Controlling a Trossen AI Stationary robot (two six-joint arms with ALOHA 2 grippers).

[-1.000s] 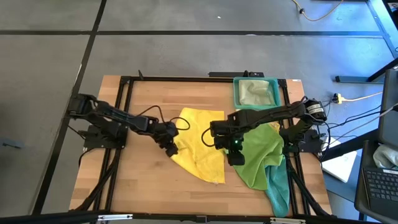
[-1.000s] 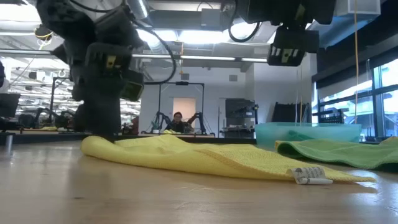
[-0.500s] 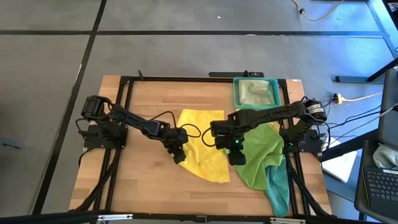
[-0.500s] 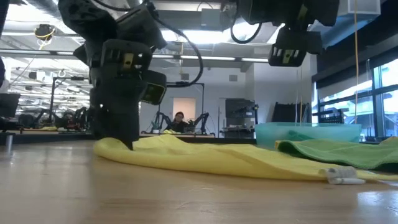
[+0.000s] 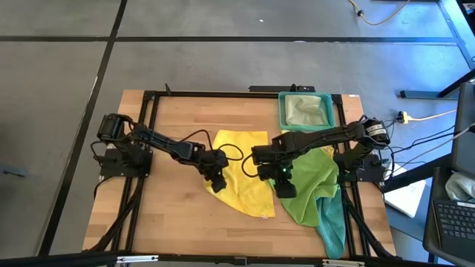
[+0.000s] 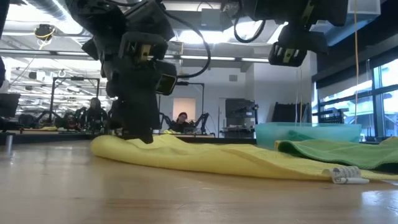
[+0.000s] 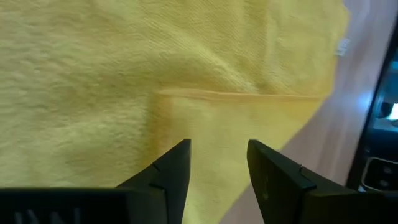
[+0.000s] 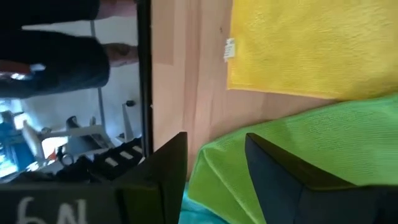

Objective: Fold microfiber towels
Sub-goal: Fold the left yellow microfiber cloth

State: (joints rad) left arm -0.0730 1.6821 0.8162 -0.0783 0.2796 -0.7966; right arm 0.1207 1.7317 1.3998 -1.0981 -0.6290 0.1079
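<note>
Near the middle of the table (image 5: 171,126), my left gripper (image 5: 217,181) was down on the yellow towel (image 5: 245,167), at that cloth's left edge. From my wrist I saw my two fingers (image 7: 173,171) parted, nothing between them, with a doubled-over flap of yellow lying just ahead and its hemmed edge running straight across my line of reach. The low view put my tips at the cloth's raised left hump; I could not tell whether they pressed it or only skimmed it. The towel stretched away from me toward the table's right side, its white label (image 6: 345,175) at the far front corner.

My right gripper (image 5: 284,185) hung above the seam where yellow met the bright green towel (image 5: 312,185), fingers apart and holding nothing. It was the nearer arm to the yellow cloth's right edge, so I judged that any fold across would need both of us.

A teal towel (image 5: 334,222) trailed from under the green toward the front right corner. The teal tray (image 5: 282,111) at the back right held a pale olive-green towel (image 5: 307,111), well clear of my reach.
</note>
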